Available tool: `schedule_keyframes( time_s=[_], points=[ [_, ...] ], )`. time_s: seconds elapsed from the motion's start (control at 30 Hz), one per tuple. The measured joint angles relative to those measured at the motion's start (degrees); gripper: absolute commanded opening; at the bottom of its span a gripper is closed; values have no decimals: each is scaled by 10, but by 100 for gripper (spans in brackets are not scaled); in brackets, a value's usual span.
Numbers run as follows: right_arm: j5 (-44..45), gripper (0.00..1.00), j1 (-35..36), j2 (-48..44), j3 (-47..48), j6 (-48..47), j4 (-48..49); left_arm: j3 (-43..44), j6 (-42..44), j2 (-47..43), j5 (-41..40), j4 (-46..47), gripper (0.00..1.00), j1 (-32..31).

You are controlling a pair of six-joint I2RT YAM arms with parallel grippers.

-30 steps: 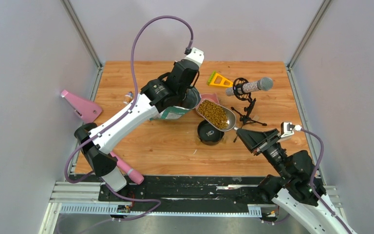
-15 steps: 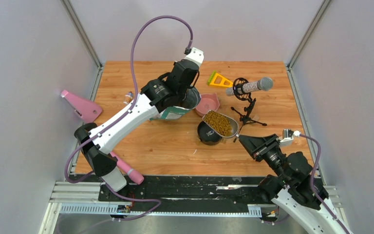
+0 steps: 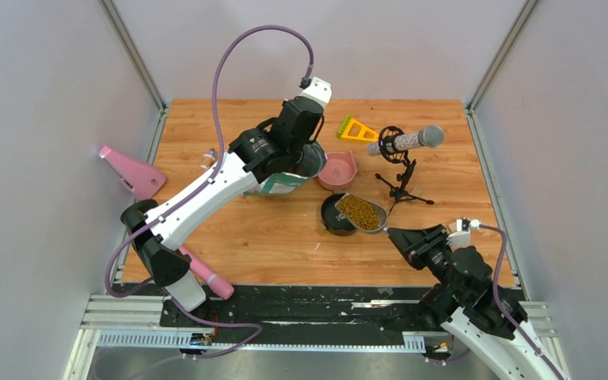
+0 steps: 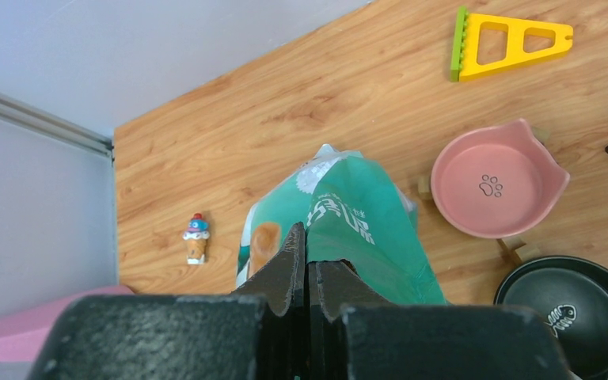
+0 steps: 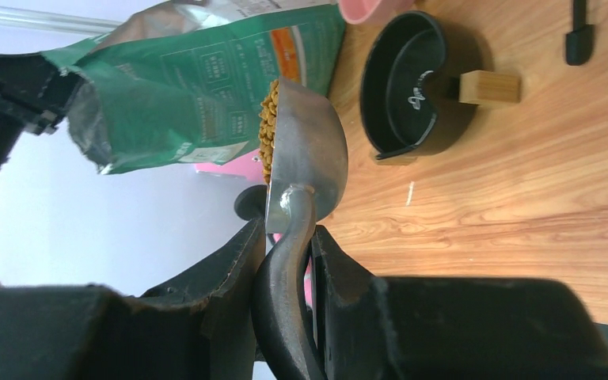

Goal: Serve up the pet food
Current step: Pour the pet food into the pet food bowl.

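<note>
Right wrist view: the right claw [image 5: 289,237] is closed on the dark curved handle of a metal scoop [image 5: 309,150], one finger on each side of the handle and touching it. The pet food [image 5: 269,127], small brown kibble pellets, lies heaped in the scoop's bowl. Past the scoop stands the teal-green and white pet food bag [image 5: 198,87], its mouth open. Beside it on the wooden worktop [image 5: 522,198] sits a black round bowl [image 5: 412,83], with the rim of a pink bowl [image 5: 368,8] just showing at the frame's edge.

From the top external camera, the loaded scoop [image 3: 360,212] hangs over the right rim of the black bowl [image 3: 334,218], near the middle of the worktop [image 3: 269,237], its open end pointing toward the far left corner. The pink bowl [image 3: 338,170] rests just behind the black one, apart from it.

The left claw [image 4: 305,253] is fully closed at the top of the bag [image 4: 356,229], its fingers pressed together, and the right wrist view shows the bag's rim running into them. The bag stands left of both bowls. A yellow and green triangular piece [image 3: 356,129] and a microphone on a small tripod [image 3: 408,141] lie toward the far right corner. A small ice-cream figurine [image 4: 195,237] stands near the left edge.
</note>
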Motion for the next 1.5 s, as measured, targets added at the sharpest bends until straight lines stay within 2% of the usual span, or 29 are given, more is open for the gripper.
schedule_keyframes(
  time_s=[0.27, 0.8, 1.5],
  points=[
    [25, 0, 0, 6, -20, 16, -33, -3, 0, -1, 14, 0, 0, 0],
    [29, 0, 0, 105, -19, 23, -38, -33, -8, -26, 39, 8, 0, 0],
    [46, 0, 0, 299, 115, 26, -92, -38, -10, -28, 49, 12, 0, 0]
  ],
)
